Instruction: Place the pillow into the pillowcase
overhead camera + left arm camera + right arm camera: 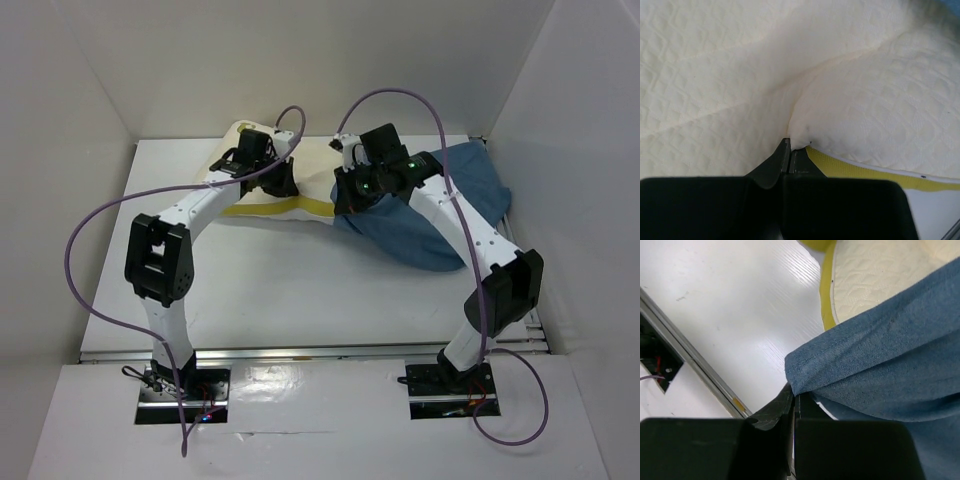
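Two arms reach to the far half of the table (300, 290), and both grippers are down on cloth.

Hidden / hard to read:
- From above, the left gripper (268, 178) and its wrist cover the middle of the pillow (312, 172); the fingertips can't be seen there.
- The right gripper (352, 195) sits over the seam where the pillow meets the pillowcase (410, 235), so the overlap is masked from that view.
- The pillowcase's far right end runs against the side wall, with its outline broken by the right arm.

What the wrist views add:
- Left wrist: the left gripper (790, 151) has its fingers pressed together on a small pinch of the pillow (865, 100), right at its yellow band (865, 174).
- Right wrist: the right gripper (792, 392) is clamped on a folded edge of the pillowcase (880, 365). The blue cloth lies over the quilted pillow (875, 275), with bare table (740, 300) beside it. Whether the pillow is inside the sack or merely beneath it is not clear.

Lie of things:
- The pillow's long axis runs left-right along the back of the table, with the yellow band (270, 210) on the near side.
- The pillowcase is slanted, running from the pillow's right end toward the right wall.
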`<action>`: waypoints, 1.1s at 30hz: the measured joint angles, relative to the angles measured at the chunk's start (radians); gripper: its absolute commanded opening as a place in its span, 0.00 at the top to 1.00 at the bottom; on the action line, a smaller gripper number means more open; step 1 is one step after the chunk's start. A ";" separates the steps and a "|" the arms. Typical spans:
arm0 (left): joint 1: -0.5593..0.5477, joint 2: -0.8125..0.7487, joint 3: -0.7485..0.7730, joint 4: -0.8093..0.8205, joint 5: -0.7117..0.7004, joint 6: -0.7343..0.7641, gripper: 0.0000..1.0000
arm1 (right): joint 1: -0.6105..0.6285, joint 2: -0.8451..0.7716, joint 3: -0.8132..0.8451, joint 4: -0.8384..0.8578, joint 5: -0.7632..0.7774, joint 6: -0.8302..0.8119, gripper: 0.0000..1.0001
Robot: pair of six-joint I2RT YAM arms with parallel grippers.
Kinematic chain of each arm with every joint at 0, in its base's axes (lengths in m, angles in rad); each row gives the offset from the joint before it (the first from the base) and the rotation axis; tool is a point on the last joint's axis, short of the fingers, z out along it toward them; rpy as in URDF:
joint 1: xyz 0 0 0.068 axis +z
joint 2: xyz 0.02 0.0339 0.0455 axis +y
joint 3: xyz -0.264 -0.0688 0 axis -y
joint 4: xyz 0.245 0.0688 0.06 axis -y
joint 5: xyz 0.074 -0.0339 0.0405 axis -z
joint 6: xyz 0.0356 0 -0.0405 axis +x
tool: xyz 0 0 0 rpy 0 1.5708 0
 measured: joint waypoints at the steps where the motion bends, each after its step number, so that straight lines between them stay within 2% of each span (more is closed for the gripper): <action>1: 0.000 -0.005 -0.007 0.003 -0.014 -0.001 1.00 | 0.000 0.000 0.018 -0.003 -0.013 0.000 1.00; 9: -0.005 -0.011 -0.021 0.011 -0.048 -0.041 1.00 | 0.028 0.014 0.040 -0.021 -0.056 0.000 1.00; 21: -0.043 -0.032 -0.026 0.011 -0.064 -0.115 1.00 | 0.063 0.215 0.093 -0.026 -0.146 0.015 1.00; 33: -0.084 -0.295 -0.354 0.040 -0.016 -0.127 1.00 | 0.089 0.216 0.206 -0.031 -0.140 0.022 0.99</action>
